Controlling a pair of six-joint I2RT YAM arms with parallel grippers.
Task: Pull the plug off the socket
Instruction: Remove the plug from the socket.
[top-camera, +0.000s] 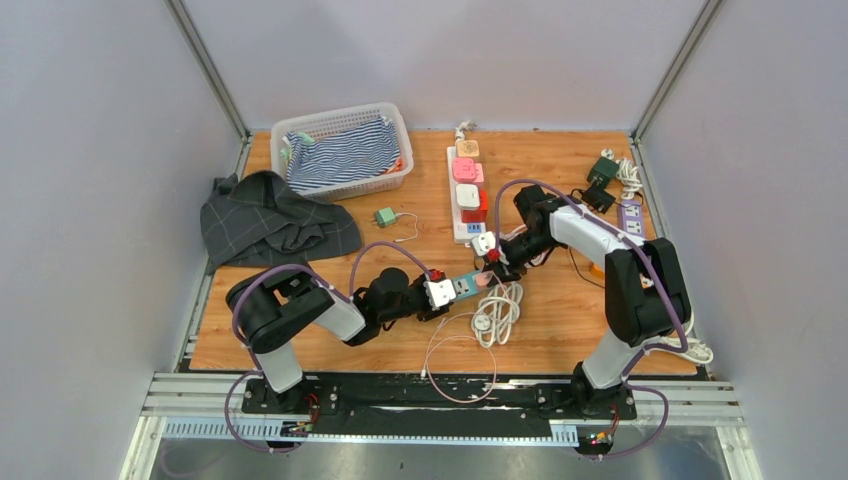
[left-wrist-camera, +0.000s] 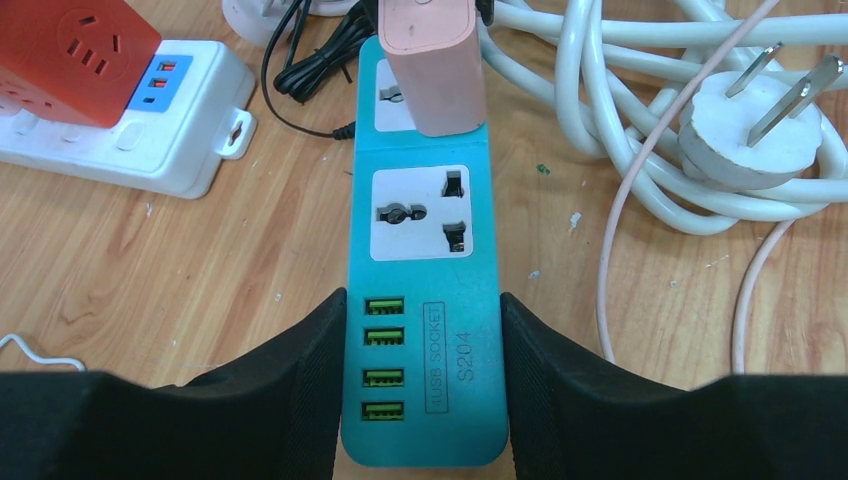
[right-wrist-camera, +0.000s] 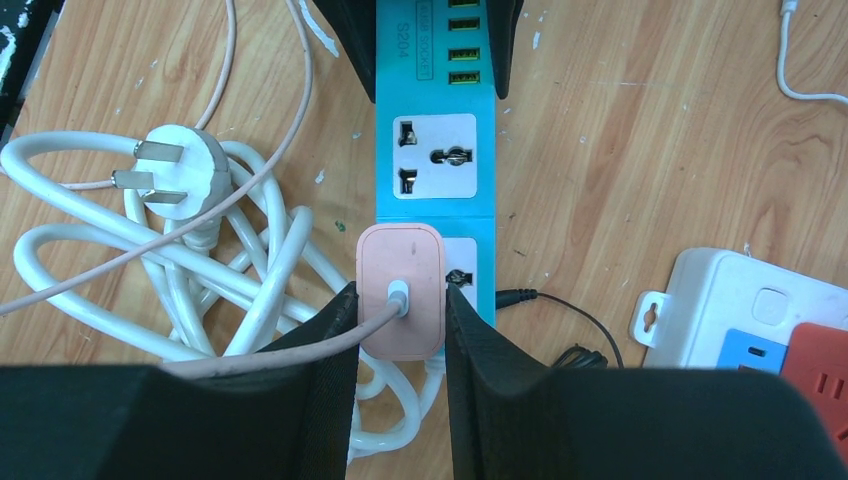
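The wooden tabletop carries the teal socket strip, lying flat. The left tool is closed to the strip's width, with both fingers against its long sides at the USB end. At the strip's other end, the right tool clamps the pink plug, which stands in the socket there.

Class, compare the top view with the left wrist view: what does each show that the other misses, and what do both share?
Only the top view: the basket and the grey cloth. Only the left wrist view: four green USB ports, seen close up. Both: the teal socket, the pink plug in it, and the white cord beside them.
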